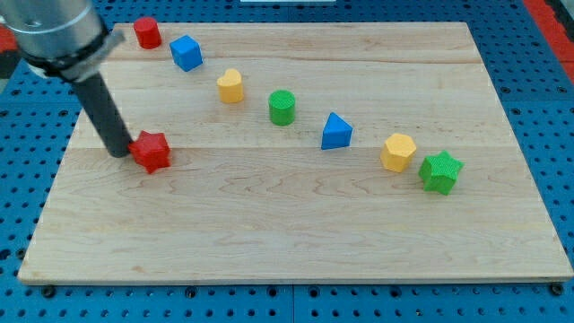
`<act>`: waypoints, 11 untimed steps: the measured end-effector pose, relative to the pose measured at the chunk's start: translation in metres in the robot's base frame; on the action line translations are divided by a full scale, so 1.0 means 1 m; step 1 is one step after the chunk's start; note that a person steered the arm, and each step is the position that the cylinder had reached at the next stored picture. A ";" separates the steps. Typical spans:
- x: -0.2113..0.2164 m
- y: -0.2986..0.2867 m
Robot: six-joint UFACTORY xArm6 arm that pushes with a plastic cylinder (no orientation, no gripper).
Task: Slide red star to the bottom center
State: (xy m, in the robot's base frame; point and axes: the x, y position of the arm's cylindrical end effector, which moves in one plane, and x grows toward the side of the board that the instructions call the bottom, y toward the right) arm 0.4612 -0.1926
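Single camera view. My tip [120, 152], the lower end of the dark rod that serves as end effector, rests on the table [269, 242] in the left part of the frame, touching or just beside the left edge of the red star [152, 151]. The end effector is a plain rod with no jaws, so it neither opens nor closes; it clamps nothing and only presses against the star's side.

The red star lies at mid-height near the left side of the frame, well apart from the bottom centre, which is its goal. The step in hand appears to be the start of the push: contact is made or nearly made, and most of the travel remains.

A diagonal row of other blocks runs from upper left to lower right: a red cylinder [147, 32], a blue cube [186, 53], a yellow block [230, 86], a green cylinder [282, 107], a blue triangular block [336, 132], a yellow hexagonal block [398, 152] and a green star [440, 171].

The next move likely calls for a push toward the lower right, with the tip placed on the star's upper-left side so that the star does not slip off sideways. The path looks free of blocks.
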 end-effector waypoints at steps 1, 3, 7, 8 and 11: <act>0.038 0.067; 0.047 0.020; 0.057 0.202; 0.066 0.217; 0.114 0.159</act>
